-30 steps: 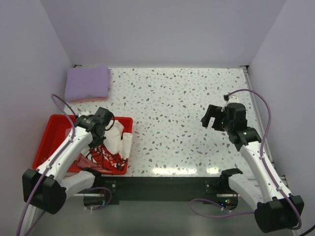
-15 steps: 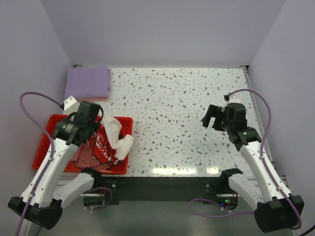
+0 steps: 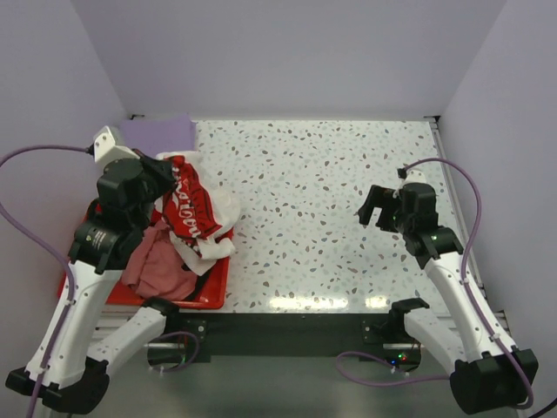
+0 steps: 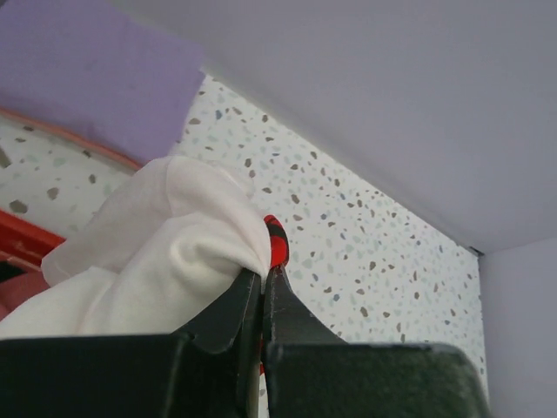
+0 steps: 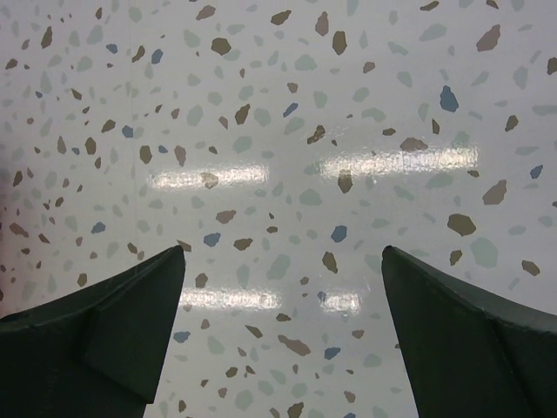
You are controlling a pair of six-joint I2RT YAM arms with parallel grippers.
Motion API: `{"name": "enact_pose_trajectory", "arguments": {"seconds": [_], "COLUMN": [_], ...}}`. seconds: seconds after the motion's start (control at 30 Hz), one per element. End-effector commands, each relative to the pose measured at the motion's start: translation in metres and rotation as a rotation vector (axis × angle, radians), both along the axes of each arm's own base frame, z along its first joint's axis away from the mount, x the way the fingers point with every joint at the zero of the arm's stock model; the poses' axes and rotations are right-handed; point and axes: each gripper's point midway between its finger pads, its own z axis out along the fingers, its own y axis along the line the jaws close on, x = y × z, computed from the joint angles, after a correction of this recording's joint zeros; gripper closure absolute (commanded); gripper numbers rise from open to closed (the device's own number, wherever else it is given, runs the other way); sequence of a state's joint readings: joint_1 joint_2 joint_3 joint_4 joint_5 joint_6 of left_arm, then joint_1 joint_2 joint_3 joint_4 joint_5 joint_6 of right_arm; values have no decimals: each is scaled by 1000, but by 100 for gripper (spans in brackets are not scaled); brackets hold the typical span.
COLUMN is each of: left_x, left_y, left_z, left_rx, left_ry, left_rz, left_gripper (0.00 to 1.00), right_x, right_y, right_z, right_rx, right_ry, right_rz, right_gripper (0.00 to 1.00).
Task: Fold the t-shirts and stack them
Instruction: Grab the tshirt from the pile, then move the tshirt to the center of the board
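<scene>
While my left claw [image 3: 165,178] pinches cream-white tee [image 3: 193,209] w/ red print, jaws clamped tight on fold, cloth hangs bunched over red tray [image 3: 219,280] at 9 o'clock of table [image 3: 331,192]. Right claw [image 3: 374,209] gapes wide, empty, at 3 o'clock. Progress, my guess: early. Lavender tee [image 3: 161,132] lies folded at 11 o'clock; pink tee [image 3: 161,266] crumpled in tray, unfolded. Left wrist cam shows pinch close-up; only top cam shows both arms, whole tray.

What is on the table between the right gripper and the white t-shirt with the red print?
Nothing: in the top view, only bare speckled tabletop lies between the right gripper and the white t-shirt.
</scene>
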State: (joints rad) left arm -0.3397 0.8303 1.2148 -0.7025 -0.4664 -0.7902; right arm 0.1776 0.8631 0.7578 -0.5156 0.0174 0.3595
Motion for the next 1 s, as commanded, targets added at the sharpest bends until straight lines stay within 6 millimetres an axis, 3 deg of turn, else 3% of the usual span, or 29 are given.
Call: {"name": "enact_pose_trajectory", "arguments": {"seconds": [0.0,0.13,0.27,0.47,0.53,0.6,0.63,0.67,0.7,0.97], "left_x": [19,27,34,55,51,48,41,40,36,38], "left_y": [-22,-45,-80,-135,-152,-182,-191,-212,-218,-278], "left_z": [81,113,144,150,165,169,185,182,194,198], "left_rx": [-60,-96,-111,-131,-130,-109,-101,-97,-95,-139], "left_ry": [-263,-358,-421,-397,-433,-441,-477,-469,-495,-489], "left_rz": [-106,-212,-390,-639,-702,-772,-791,-832,-857,-1085], "left_gripper": [100,100,100,100,100,100,100,100,100,100], "right_x": [5,5,3,3,4,3,2,2,2,2], "right_y": [-3,-4,-5,-9,-10,-11,-10,-11,-13,-18], "right_z": [12,14,15,23,25,24,25,25,25,25], "right_rx": [2,2,1,-5,-4,-6,-5,-7,-12,-22], "right_ry": [-42,-43,-54,-90,-101,-101,-102,-101,-102,-108], "right_rz": [-27,-26,-34,-57,-61,-62,-61,-64,-73,-97], "right_gripper": [1,1,1,1,1,1,1,1,1,1]}}
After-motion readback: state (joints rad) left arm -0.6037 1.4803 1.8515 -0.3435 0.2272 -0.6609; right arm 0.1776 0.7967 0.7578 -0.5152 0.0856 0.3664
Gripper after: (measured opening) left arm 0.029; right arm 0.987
